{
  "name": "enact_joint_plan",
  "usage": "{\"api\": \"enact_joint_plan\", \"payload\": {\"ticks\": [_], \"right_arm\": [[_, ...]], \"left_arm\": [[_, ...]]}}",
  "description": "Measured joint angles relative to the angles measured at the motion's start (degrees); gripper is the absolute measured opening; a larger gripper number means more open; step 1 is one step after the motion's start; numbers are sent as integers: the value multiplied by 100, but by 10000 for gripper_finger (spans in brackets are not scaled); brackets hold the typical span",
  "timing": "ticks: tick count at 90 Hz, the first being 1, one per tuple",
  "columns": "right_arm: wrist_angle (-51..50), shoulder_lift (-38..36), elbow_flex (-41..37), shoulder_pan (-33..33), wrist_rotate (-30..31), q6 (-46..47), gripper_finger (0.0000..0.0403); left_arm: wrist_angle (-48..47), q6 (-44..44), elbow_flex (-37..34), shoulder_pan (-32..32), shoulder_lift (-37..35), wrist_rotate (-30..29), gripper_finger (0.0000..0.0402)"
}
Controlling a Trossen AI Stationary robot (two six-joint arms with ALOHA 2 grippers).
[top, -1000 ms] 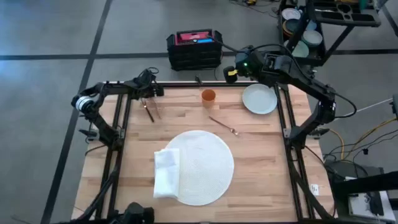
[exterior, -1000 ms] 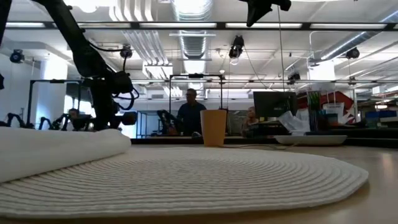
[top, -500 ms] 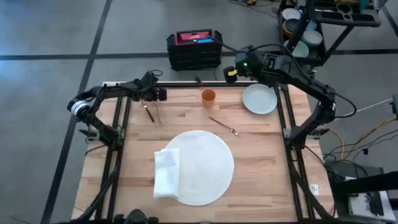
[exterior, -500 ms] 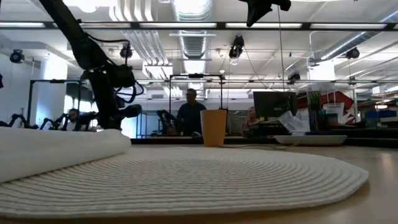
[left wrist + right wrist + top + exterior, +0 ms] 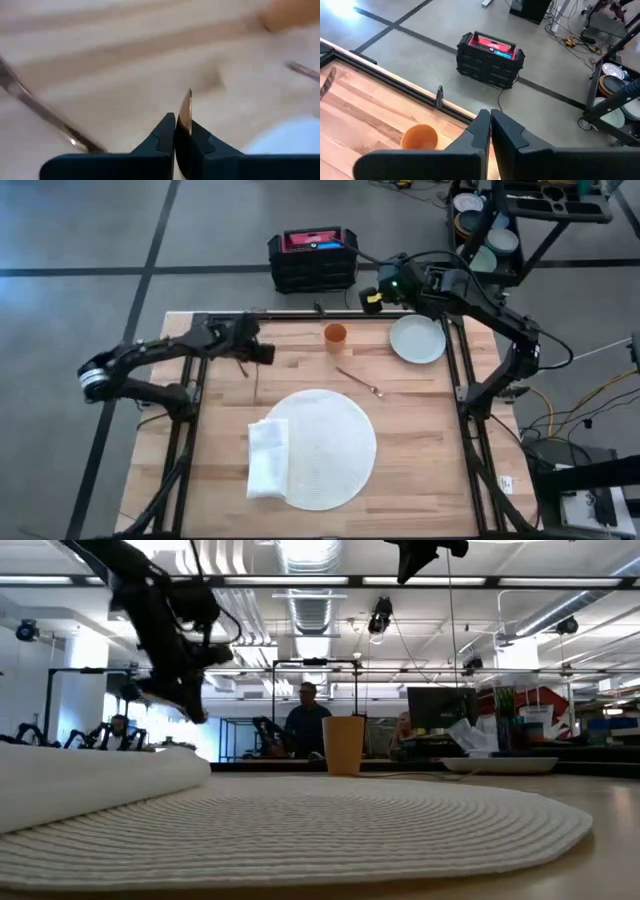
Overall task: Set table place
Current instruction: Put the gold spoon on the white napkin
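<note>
My left gripper (image 5: 262, 352) hovers over the far left part of the table (image 5: 420, 430), shut on a thin metal utensil (image 5: 184, 112) seen edge-on. Another utensil (image 5: 45, 117) lies on the wood beside it. The round white mat (image 5: 325, 448) lies at the middle near side, and a folded white napkin (image 5: 267, 458) lies over its left edge. An orange cup (image 5: 335, 334), a pale plate (image 5: 417, 338) and a fork (image 5: 360, 382) sit along the far side. My right gripper (image 5: 490, 122) waits shut above the far edge, near the cup. My left gripper pinches the thin metal utensil between its two fingers; the flat piece (image 5: 183, 131) stands edge-on in the gap and sticks out past the fingertips. The utensil is lifted clear of the table. Which end it has, the fingers hide.
A black crate with a red top (image 5: 312, 258) stands on the floor beyond the far edge. A cart with stacked dishes (image 5: 495, 225) is at the far right. People (image 5: 305, 725) sit in the room behind. Bare wood shows to the right of the mat.
My left gripper has risen from the table at the far left corner and swung toward the right and near side, tipping as it went, with the utensil lifted clear. The right arm has kept still.
</note>
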Motion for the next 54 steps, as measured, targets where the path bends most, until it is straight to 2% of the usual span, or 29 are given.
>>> {"api": "enact_joint_plan", "payload": {"ticks": [12,30,44,54], "right_arm": [[0,0,0,0,-163,-319,0],[0,0,0,17,-670,-25,0],[9,0,-33,109,-754,245,0],[-6,4,-94,183,-765,268,0]], "left_arm": [[-291,-1068,-12,-1306,-622,-563,0],[145,-2397,-338,-3194,-1106,-1530,0],[1089,-3415,-1053,-4391,-1199,-2205,0],[2421,-3969,-1647,-5192,-1206,-2913,0]]}}
